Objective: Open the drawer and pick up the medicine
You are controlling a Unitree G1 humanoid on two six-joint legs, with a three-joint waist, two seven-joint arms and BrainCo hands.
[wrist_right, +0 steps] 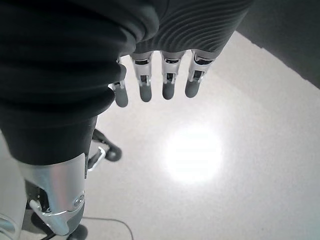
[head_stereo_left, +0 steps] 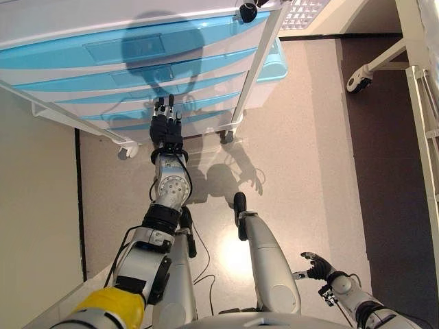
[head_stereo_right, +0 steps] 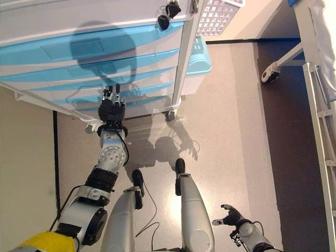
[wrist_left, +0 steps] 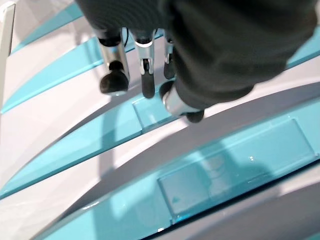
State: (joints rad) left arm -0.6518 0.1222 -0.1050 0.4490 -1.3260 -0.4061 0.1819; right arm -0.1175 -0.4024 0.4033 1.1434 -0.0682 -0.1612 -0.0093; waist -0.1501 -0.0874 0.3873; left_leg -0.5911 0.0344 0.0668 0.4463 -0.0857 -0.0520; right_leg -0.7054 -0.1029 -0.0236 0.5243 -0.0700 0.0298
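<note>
A: Which step? 
B: Opening — left hand (head_stereo_left: 167, 127), fingers partly curled, reaches a lower blue drawer (wrist_left: 150, 112) of the cart (head_stereo_left: 137, 41); drawers closed, medicine unseen.
A: Next? 
B: Hook the handle, pull. Right hand (head_stereo_right: 229, 216) idles, relaxed.

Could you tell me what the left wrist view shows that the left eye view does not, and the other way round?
Only the left wrist view shows the fingers close to a blue drawer front, by its clear handle panel. Only the left eye view shows the whole drawer cart on castors, the floor and the right hand low and idle. Both show the left hand at the closed blue drawers; no medicine is visible.
</note>
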